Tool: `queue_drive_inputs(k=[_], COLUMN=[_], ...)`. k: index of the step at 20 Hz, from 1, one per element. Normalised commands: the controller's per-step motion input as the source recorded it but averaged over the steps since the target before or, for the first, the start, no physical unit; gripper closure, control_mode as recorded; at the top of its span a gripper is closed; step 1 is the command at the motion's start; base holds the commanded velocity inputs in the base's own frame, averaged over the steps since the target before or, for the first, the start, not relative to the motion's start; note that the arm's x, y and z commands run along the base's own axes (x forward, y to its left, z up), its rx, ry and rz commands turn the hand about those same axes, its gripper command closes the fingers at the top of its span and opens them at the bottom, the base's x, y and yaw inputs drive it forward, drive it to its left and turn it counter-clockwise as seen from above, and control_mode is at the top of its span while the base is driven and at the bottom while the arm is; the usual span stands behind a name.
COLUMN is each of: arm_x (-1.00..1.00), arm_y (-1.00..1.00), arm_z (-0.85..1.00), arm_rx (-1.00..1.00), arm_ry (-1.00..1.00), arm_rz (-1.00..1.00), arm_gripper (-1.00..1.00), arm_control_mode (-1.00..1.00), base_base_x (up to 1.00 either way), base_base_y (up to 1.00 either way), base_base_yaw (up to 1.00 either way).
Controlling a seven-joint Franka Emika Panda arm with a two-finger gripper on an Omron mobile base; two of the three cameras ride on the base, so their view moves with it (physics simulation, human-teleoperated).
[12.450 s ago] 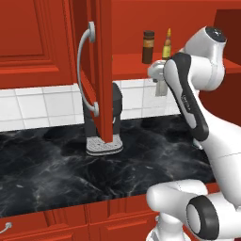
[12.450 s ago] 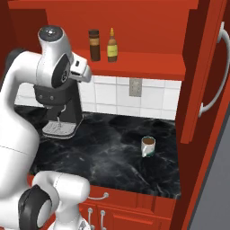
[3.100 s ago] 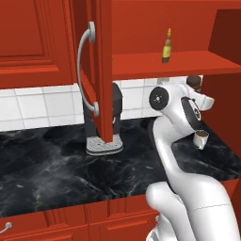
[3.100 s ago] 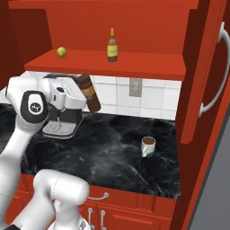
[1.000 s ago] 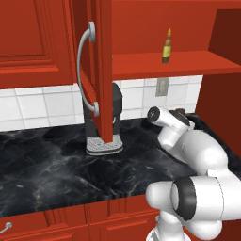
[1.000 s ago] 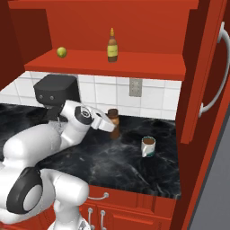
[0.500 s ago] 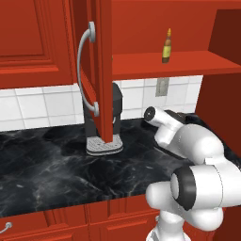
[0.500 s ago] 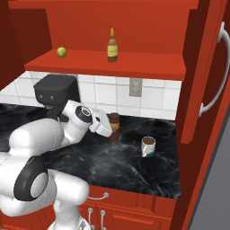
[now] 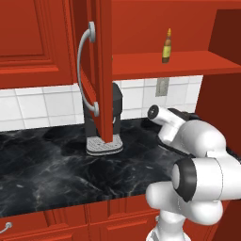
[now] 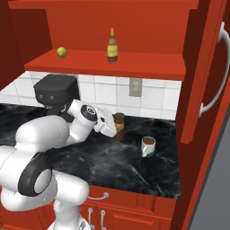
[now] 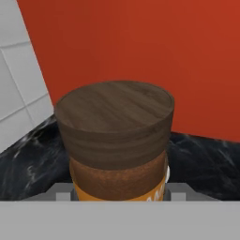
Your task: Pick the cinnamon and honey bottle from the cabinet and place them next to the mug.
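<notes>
Lowered from shelf height, the arm now reaches low over the counter (image 10: 134, 166) with the cinnamon (image 10: 119, 121) in its jaws, and over the last second it has crept a little to the right, toward the mug's side. From the right base view the jar stands upright at the gripper (image 10: 115, 126), low on the counter or just above it — I cannot tell which — near the back edge and to the left of the mug (image 10: 148, 146), close but not touching. The hand view looks down on the jar's dark wooden cap, with the jaws pinching the body on both sides just below it, half spread around the jar's width. The honey (image 10: 112, 46) is upright on the cabinet (image 10: 134, 67) shelf, toward its middle; a small green fruit (image 10: 62, 52) sits near the shelf's left end. Judging by its look, the cinnamon is light, rigid and smooth-sided, so it could slip or tip if let go before its base is flat; the stout body under the cap is the sound place to hold. The honey is slim and tall with a narrow tip — likely easier to knock over, and best taken round its banded middle rather than the top.
</notes>
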Motion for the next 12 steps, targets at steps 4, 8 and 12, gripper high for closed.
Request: queue_drive_inputs(k=[4,8,12], arm_x=[0.00,0.00,0.00], arm_y=[-0.22,-0.09,-0.03], arm_z=[0.00,-0.14,-0.33], arm_rx=[0.00,0.00,0.00], arm_ry=[-0.04,-0.05,-0.03], arm_rz=[0.00,0.00,0.00], arm_gripper=[1.00,1.00,1.00], arm_control_mode=[-1.00,-1.00,-1.00], base_base_x=[0.00,0.00,0.00], base_base_y=[0.00,0.00,0.00], base_base_yaw=[0.00,0.00,0.00])
